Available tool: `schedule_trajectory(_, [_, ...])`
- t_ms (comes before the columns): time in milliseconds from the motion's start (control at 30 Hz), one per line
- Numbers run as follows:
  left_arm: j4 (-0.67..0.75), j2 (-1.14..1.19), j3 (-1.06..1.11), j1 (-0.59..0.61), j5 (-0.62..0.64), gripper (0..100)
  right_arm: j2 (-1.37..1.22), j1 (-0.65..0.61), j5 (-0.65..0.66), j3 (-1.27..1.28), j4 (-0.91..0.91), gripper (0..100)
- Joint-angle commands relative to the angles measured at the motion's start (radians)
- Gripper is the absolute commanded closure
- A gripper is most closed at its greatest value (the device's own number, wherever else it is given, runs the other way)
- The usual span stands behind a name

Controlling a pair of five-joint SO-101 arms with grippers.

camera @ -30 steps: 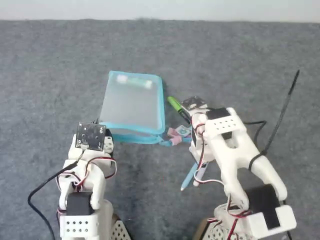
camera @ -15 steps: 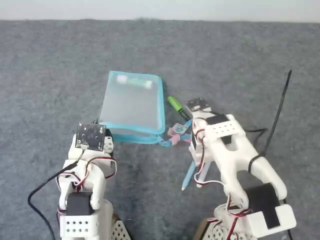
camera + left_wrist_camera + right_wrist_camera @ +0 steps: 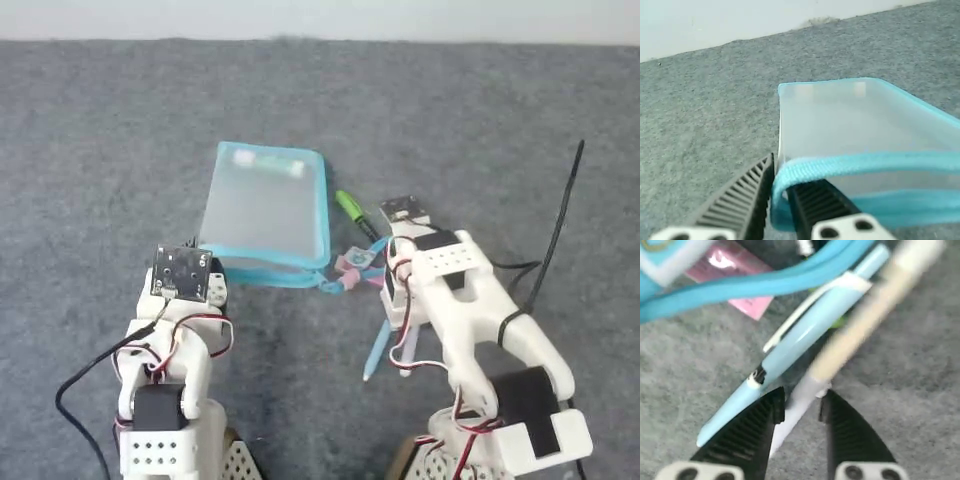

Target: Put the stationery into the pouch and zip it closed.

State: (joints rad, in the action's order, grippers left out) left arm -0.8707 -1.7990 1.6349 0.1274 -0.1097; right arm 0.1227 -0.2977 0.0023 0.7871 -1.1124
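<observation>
**A clean, single lift**

The left pincer [image 3: 781, 197] is clamped on the blue rim of the pouch [image 3: 265, 215], which lies on the bench [image 3: 100, 120]. The right pincer [image 3: 800, 407] is narrowly parted around the white pen [image 3: 860, 310] and seems to grip it. The blue pen [image 3: 805, 335] touches alongside. The right arm should lift straight up, shed the blue pen, then aim for the held mouth.

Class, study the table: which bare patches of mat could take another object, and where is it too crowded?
Bare grey mat lies left of the translucent teal-edged pouch, beyond its far edge, and far right of the green marker. Crowded: between the pouch and the right arm, where the marker, small pink pieces, light blue pen and white-and-beige pen cluster.
</observation>
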Motion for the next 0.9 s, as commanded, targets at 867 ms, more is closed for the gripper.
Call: schedule_trajectory(867, [0.032,-0.018,-0.015,0.011,-0.005,99,0.128,0.133,0.327,0.037,-0.094,80.4])
